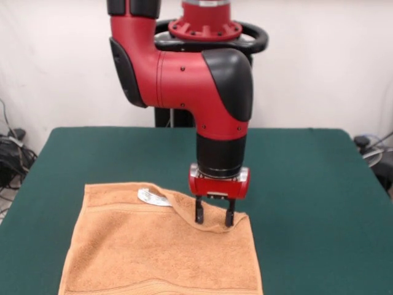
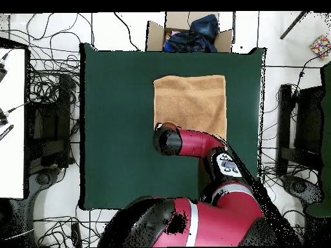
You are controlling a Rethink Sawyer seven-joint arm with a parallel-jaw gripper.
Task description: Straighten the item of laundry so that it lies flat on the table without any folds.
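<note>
Orange-tan terry towel (image 1: 163, 246) spread on the green table (image 1: 307, 184), toward the camera-side edge in the front view; near edge cut off by the frame bottom. Far right corner turned over in a low fold, white label (image 1: 152, 197) just beside it. Gripper (image 1: 214, 215) set on that fold, fingers fully open, tips touching cloth; grip unconfirmed. From overhead, gripper and towel corner hidden under the arm (image 2: 187, 142); cardboard box (image 2: 187, 32) beyond the table

Cardboard box (image 2: 187, 35) holding blue cloth (image 2: 199, 29); cables (image 2: 48, 87) on floor.
</note>
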